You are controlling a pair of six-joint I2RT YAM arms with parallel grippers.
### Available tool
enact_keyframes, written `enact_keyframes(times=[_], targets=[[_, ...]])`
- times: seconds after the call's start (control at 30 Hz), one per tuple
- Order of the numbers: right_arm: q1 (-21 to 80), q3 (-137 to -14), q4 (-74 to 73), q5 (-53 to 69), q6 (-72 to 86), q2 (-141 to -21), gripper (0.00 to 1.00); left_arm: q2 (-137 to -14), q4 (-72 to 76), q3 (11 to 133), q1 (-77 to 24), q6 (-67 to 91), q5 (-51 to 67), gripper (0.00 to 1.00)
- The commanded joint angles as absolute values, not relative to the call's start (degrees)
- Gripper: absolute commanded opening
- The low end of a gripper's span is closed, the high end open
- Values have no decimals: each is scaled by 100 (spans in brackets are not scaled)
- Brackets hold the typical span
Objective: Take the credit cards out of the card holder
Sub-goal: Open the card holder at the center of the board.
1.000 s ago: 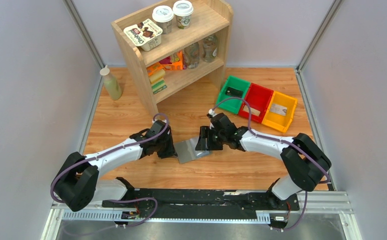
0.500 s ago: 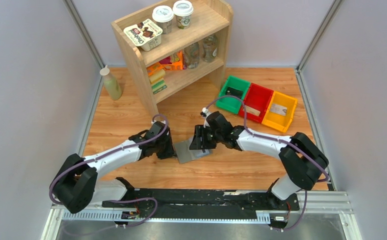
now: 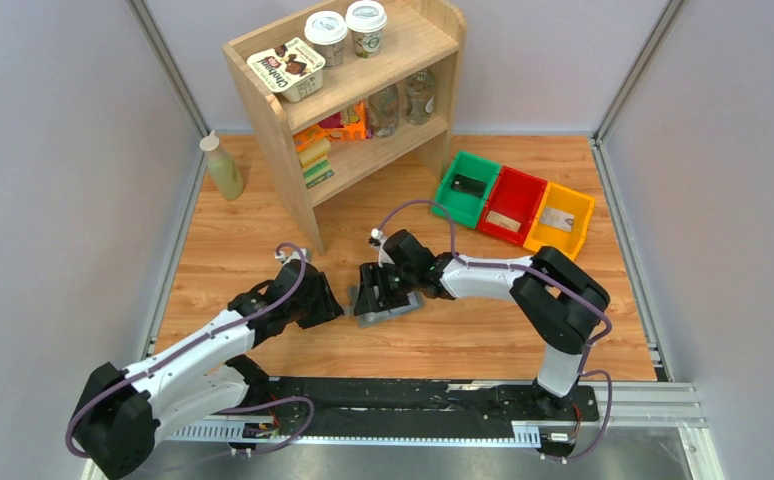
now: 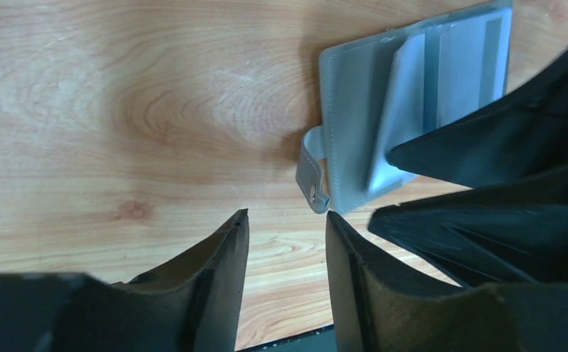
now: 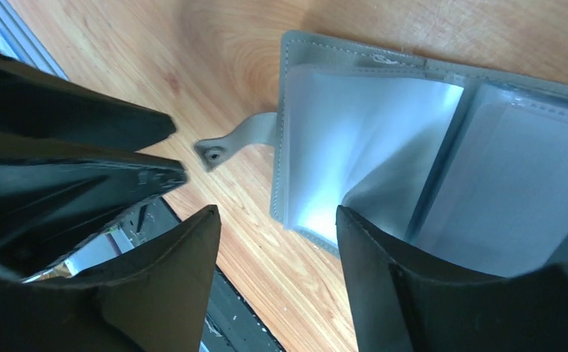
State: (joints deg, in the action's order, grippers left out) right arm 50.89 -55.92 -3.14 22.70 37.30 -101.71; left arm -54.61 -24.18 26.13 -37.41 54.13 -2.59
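Note:
The card holder (image 3: 395,312) lies open on the wooden table, a grey wallet with pale blue-grey pockets (image 5: 384,139) and a small side tab (image 4: 312,173). I cannot tell whether credit cards sit inside the pockets. My left gripper (image 4: 285,220) is open just short of the tab, with only bare wood between its fingers. My right gripper (image 5: 277,216) is open over the holder's (image 4: 354,95) tab-side edge, one finger (image 5: 384,257) in front of a pocket leaf and the other over bare wood. In the top view the two grippers face each other, left gripper (image 3: 325,303) and right gripper (image 3: 368,300).
Green bin (image 3: 450,198), red bin (image 3: 523,196) and yellow bin (image 3: 575,236) stand at the back right, each with a small flat item inside. A wooden shelf (image 3: 283,130) with cups and food stands behind, and a bottle (image 3: 223,168) to its left.
My left gripper has opened, let go of the holder's edge and drawn back to the left. The right gripper has moved left over the holder.

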Motion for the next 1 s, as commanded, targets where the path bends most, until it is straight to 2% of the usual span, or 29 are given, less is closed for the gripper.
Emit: enact_keyframes(times=[0.0, 0.07, 0.23, 0.53, 0.83, 0.97], targets=[[5142, -5871, -281, 2382, 3604, -10450, 67, -4853, -2707, 2523, -3727, 5564, -545, 53], [5142, -5871, -308, 2373, 3612, -10485, 68, -4625, -2803, 2514, -3727, 5511, -519, 60], [5142, -5932, -457, 2294, 3525, -10205, 69, -4219, -2918, 2689, -3727, 5335, -343, 61], [5133, -6214, -887, 2093, 3244, -9687, 69, -4280, -3059, 3515, -3727, 5221, -229, 61], [4685, -5609, -1415, 1478, 2786, -8246, 69, -5456, -2707, 4559, -3770, 5537, 492, 59], [4501, -5090, -1704, 653, 2909, -7437, 66, -6309, -2707, 5306, -4278, 5572, 352, 58]])
